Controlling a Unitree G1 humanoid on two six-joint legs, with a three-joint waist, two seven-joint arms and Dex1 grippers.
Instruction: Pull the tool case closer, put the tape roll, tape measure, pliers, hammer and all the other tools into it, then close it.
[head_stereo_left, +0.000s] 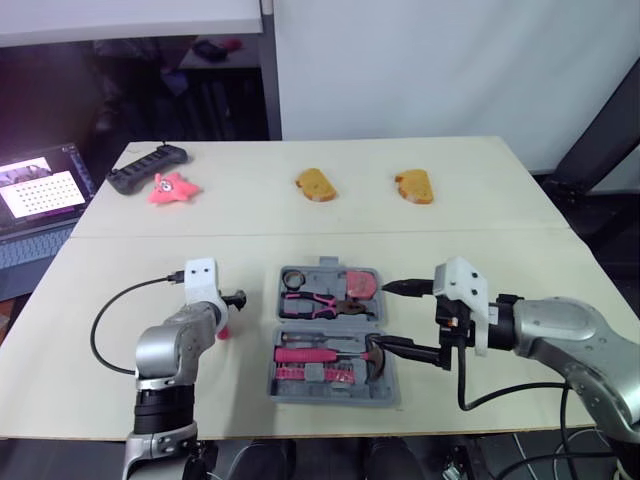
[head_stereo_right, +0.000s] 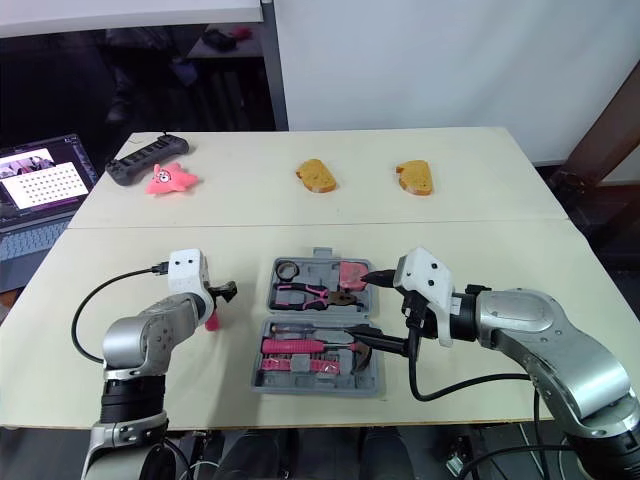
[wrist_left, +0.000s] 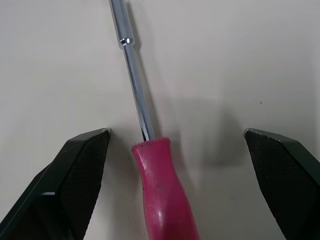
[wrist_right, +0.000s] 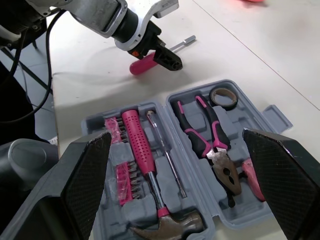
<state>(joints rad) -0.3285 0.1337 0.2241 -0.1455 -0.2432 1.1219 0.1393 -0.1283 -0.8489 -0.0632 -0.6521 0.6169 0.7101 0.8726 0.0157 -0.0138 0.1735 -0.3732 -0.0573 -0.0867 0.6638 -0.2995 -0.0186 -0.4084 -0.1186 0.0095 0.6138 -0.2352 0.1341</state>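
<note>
Open tool case (wrist_right: 97, 122), one screwdriver (wrist_left: 162, 190) outside
Inside: one hammer (wrist_right: 145, 165), one pliers (wrist_right: 207, 135), one tape roll (wrist_right: 222, 97), one tape measure (wrist_right: 252, 180); screwdriver at its 9 o'clock within released left pincer (wrist_left: 176, 132); right pincer (wrist_right: 176, 132), released, at 3 o'clock

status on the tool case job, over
Left gripper jaws open, straddling pink screwdriver on table. Right gripper jaws open at the open tool case. Hammer, pliers, tape roll in. Nothing blocking the screwdriver.
</note>
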